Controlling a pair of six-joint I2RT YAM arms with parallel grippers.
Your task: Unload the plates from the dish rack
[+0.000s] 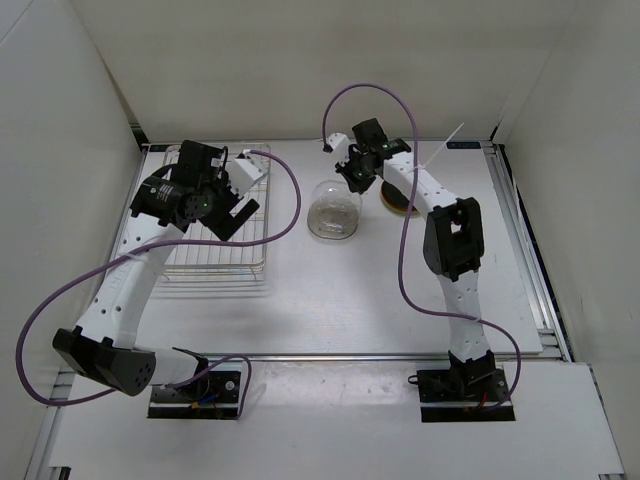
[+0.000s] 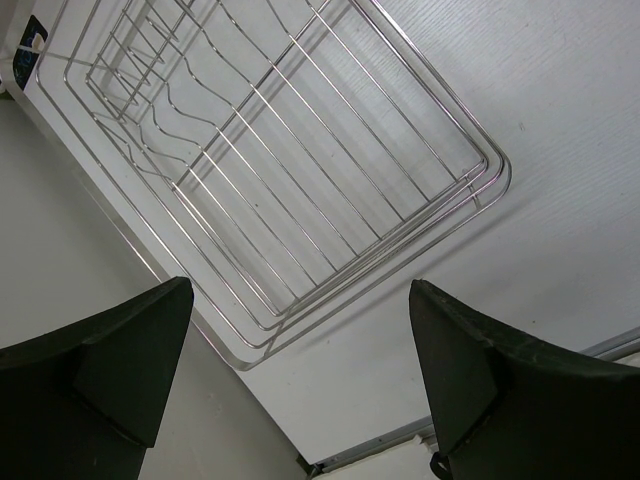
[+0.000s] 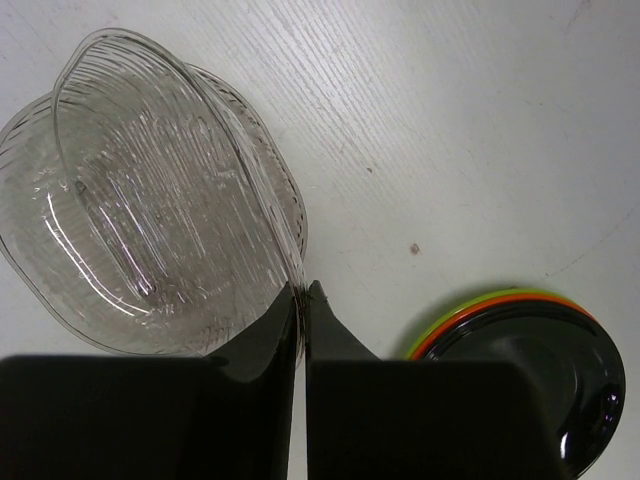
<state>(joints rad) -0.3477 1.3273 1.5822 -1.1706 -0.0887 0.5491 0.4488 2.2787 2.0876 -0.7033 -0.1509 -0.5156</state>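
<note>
Clear glass plate point(image 3: 150, 200), steeply tilted near the middle of the tabletop's point(image 1: 340, 300) far edge, its rim pinched between the closed fingers of the right gripper point(image 3: 303, 295). Just beside it to the right, a stack point(image 3: 530, 350) of green, orange and black plates lies flat. Dish rack point(image 2: 300, 170) at the far left corner; left gripper point(image 2: 300, 290) spread wide above it, grasping nothing. Tabletop and walls point(image 1: 300, 60) white. Blue label point(image 2: 30, 30) by the rack, illegible.
</note>
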